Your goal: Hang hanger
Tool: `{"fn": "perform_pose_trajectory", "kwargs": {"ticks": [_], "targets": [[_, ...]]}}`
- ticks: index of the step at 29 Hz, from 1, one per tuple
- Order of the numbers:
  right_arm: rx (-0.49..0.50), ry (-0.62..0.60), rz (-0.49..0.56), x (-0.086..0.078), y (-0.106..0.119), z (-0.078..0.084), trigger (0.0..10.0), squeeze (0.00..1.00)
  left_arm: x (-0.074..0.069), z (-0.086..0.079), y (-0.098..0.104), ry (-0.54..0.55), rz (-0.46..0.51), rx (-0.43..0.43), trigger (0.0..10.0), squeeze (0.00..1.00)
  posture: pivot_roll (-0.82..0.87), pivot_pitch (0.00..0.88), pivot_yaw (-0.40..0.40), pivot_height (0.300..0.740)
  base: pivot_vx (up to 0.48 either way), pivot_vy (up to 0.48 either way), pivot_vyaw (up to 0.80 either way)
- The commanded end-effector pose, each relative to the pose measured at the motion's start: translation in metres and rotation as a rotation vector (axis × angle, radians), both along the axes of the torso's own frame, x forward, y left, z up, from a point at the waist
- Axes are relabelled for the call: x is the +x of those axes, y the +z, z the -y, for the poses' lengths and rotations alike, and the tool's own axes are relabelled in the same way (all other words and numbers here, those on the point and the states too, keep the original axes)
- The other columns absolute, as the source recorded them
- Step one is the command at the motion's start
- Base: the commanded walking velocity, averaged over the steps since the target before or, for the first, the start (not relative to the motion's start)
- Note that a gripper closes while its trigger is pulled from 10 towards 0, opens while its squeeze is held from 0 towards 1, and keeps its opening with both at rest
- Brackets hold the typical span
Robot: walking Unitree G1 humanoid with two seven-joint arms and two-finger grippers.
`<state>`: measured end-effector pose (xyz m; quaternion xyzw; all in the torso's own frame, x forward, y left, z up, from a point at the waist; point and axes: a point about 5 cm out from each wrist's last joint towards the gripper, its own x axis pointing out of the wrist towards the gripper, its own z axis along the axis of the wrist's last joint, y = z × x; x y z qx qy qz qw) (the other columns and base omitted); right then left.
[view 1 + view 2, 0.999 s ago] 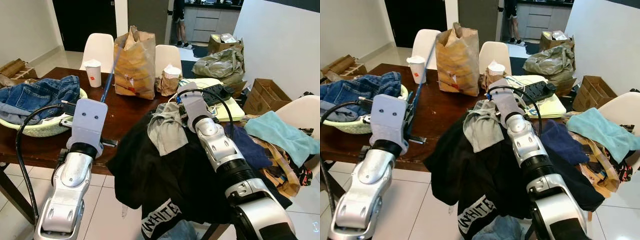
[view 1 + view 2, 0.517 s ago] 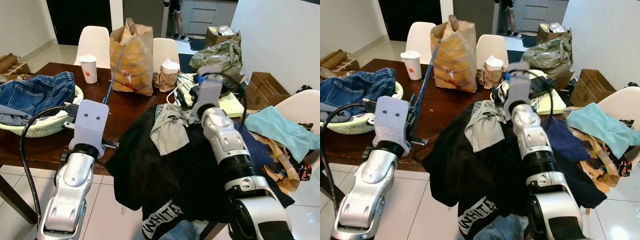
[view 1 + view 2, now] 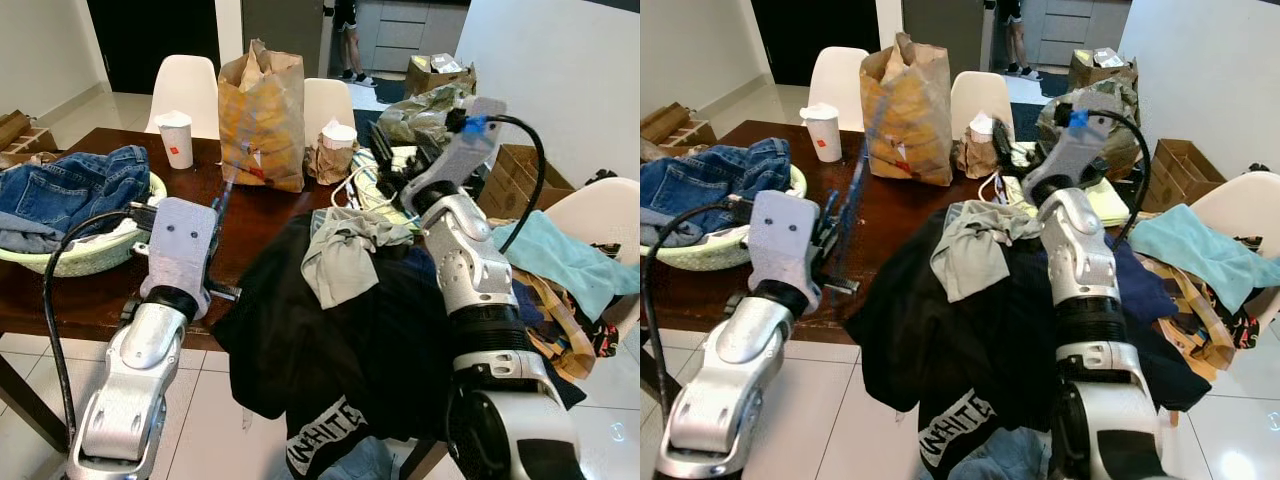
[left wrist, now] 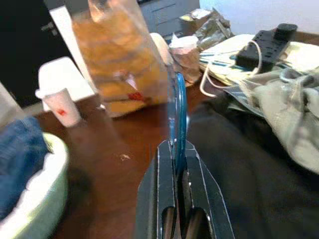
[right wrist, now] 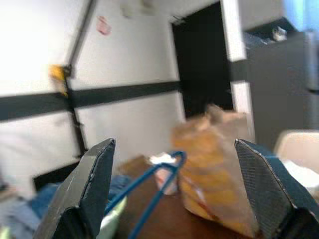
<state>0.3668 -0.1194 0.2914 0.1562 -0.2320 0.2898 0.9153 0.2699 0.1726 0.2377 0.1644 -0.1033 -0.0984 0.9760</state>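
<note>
Left gripper (image 4: 178, 164) pinching thin blue wire hanger (image 4: 177, 107) w/ fingers pressed together; right gripper (image 5: 174, 184) spread wide nr the brown paper bag (image 3: 262, 115) — keep the pinch firm, hook upright.

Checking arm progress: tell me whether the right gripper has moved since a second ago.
Yes. The right gripper has lifted off the grey garment and swung right, toward the power strip.
</note>
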Motion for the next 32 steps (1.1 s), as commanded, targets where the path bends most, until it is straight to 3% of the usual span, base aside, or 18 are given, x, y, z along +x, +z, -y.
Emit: {"fn": "perform_pose_trajectory", "kwargs": {"ticks": [1, 2, 3, 4, 5, 12, 13, 16, 18, 21, 23, 25, 27, 31, 32], "targets": [[0.004, 0.066, 0.04, -0.006, 0.004, -0.003, 10.0, 0.0, -0.005, -0.002, 0.009, -0.055, -0.001, 0.019, 10.0, 0.0, 0.04, 0.0, -0.053, 0.74, 0.0, 0.0, 0.0], [0.004, 0.066, 0.04, -0.006, 0.004, -0.003, 10.0, 0.0, -0.005, -0.002, 0.009, -0.055, -0.001, 0.019, 10.0, 0.0, 0.04, 0.0, -0.053, 0.74, 0.0, 0.0, 0.0], [0.001, 0.11, 0.079, -0.01, 0.008, -0.001, 10.0, 0.0, -0.009, -0.016, 0.022, -0.075, -0.007, 0.068, 10.0, 0.0, 0.04, 0.0, -0.051, 0.74, 0.0, 0.0, 0.0], [0.001, 0.11, 0.079, -0.01, 0.008, -0.001, 10.0, 0.0, -0.009, -0.016, 0.022, -0.075, -0.007, 0.068, 10.0, 0.0, 0.04, 0.0, -0.051, 0.74, 0.0, 0.0, 0.0], [-0.008, 0.145, 0.108, -0.013, 0.012, 0.0, 10.0, 0.0, -0.013, -0.026, 0.034, -0.089, -0.014, 0.1, 10.0, 0.0, 0.05, 0.0, -0.047, 0.74, 0.0, 0.0, 0.0], [-0.05, 0.201, 0.152, -0.019, 0.014, 0.002, 10.0, 0.0, -0.024, -0.034, 0.042, -0.153, -0.061, 0.177, 10.0, 0.0, 0.05, 0.0, -0.044, 0.74, 0.0, 0.0, 0.0], [-0.101, 0.229, 0.17, -0.022, 0.013, 0.002, 10.0, 0.0, -0.031, -0.035, 0.04, -0.196, -0.105, 0.23, 10.0, 0.0, 0.05, 0.0, -0.041, 0.74, -0.326, 0.0, 0.0], [-0.177, 0.268, 0.189, -0.026, 0.01, 0.0, 10.0, 0.0, -0.037, -0.036, 0.039, -0.229, -0.141, 0.271, 10.0, 0.0, 0.06, 0.0, -0.041, 0.74, -0.326, 0.0, 0.0], [-0.34, 0.385, 0.234, -0.04, 0.004, -0.005, 10.0, 0.0, -0.044, -0.039, 0.036, -0.278, -0.207, 0.322, 10.0, 0.0, 0.06, 0.0, -0.039, 0.74, -0.326, 0.0, 0.0], [-0.385, 0.431, 0.247, -0.045, 0.003, -0.007, 10.0, 0.0, -0.046, -0.04, 0.036, -0.295, -0.234, 0.332, 10.0, 0.0, 0.06, 0.0, -0.039, 0.74, -0.334, 0.0, 0.0], [-0.544, 0.536, 0.299, -0.061, 0.0, -0.011, 10.0, 0.0, -0.053, -0.039, 0.029, -0.366, -0.329, 0.339, 10.0, 0.0, 0.06, 0.0, -0.033, 0.74, -0.336, 0.0, 0.0], [-0.544, 0.536, 0.299, -0.061, 0.0, -0.011, 10.0, 0.0, -0.053, -0.039, 0.029, -0.366, -0.329, 0.339, 10.0, 0.0, 0.06, 0.0, -0.033, 0.74, -0.334, 0.0, 0.0], [-0.626, 0.586, 0.341, -0.071, 0.0, -0.017, 10.0, 0.0, -0.057, -0.038, 0.017, -0.408, -0.397, 0.339, 10.0, 0.0, 0.06, 0.0, -0.031, 0.74, -0.334, 0.0, 0.0], [-0.649, 0.601, 0.353, -0.074, 0.0, -0.019, 10.0, 0.0, -0.057, -0.038, 0.014, -0.417, -0.417, 0.336, 10.0, 0.0, 0.06, 0.0, -0.031, 0.74, -0.337, 0.0, 0.0], [-0.722, 0.626, 0.366, -0.079, -0.002, -0.021, 10.0, 0.0, -0.059, -0.034, 0.008, -0.455, -0.445, 0.325, 10.0, 0.0, 0.06, 0.0, -0.027, 0.74, -0.36, 0.0, 0.0]]}}
